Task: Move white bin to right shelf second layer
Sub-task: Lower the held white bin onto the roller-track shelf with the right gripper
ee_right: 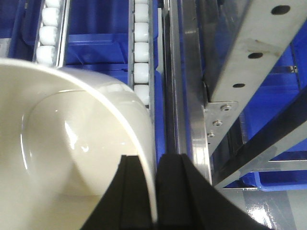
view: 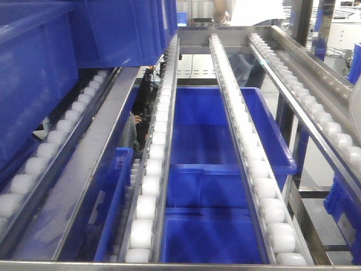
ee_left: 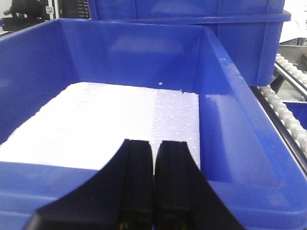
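1. At the right wrist view's near edge, the right gripper (ee_right: 154,191) has its two black fingers (ee_right: 132,191) pinched on the thin wall of the cream-white glossy plastic bin (ee_right: 72,143) — one finger inside, one outside, rim between them.
2. White bin fills the left of that view, its rounded base lying over the grey steel rack rails lined with small white rollers (ee_right: 141,52); whether it rests on the rollers or is held just above them I cannot tell.
3. Right of the bin: a perforated grey steel upright post (ee_right: 249,52) with a bolted bracket.
4. Front view: roller rails (view: 152,169) run from near to far, blue rectangular plastic crates (view: 214,147) on the level below; a sliver of the white bin (view: 356,84) shows at the far right edge.
5. Left gripper (ee_left: 153,187) — black fingers pressed together, nothing between them, above the near rim of a blue plastic crate (ee_left: 230,120) holding a white foam-like slab (ee_left: 96,124).
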Controlling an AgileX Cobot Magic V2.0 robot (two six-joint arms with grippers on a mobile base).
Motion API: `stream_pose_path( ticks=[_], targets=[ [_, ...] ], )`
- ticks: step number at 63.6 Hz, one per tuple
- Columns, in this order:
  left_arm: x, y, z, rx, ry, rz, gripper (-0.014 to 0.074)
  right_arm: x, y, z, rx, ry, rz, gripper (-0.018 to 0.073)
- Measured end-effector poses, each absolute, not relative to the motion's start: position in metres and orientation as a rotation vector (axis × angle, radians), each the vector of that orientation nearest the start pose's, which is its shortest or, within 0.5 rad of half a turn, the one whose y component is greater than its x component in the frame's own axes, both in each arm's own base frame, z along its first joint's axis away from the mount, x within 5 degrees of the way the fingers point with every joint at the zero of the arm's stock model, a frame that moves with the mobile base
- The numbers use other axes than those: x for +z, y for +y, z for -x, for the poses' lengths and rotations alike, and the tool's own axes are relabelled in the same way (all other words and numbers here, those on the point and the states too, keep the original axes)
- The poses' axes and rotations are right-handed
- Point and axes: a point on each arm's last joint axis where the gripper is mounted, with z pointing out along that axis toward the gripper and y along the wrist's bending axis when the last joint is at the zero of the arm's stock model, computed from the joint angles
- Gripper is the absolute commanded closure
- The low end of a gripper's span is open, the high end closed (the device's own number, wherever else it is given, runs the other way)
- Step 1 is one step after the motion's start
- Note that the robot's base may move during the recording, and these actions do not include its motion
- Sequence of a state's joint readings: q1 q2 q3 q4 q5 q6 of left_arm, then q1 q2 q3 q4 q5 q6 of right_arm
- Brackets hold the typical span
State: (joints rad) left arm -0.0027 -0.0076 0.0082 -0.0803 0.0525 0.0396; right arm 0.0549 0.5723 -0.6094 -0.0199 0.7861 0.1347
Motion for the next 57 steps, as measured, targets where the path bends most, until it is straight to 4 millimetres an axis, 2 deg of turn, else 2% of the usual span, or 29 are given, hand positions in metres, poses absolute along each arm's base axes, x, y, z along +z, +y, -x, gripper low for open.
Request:
stream_pose_path(
  ticks=[38,57],
  targets=[
    [0.2061,-0.0005,-0.0562,-0.038,1.536,0.026,0.0512,0.3053,0.0044,-0.1012,0.083,2.232,-0.082,0.0510],
    [0.2061,-0.0005,-0.0562,-0.038,1.536,0.026,0.0512,0.3006,0.0097,-0.1065,0.168,2.286,-0.116,0.0503]
  ],
)
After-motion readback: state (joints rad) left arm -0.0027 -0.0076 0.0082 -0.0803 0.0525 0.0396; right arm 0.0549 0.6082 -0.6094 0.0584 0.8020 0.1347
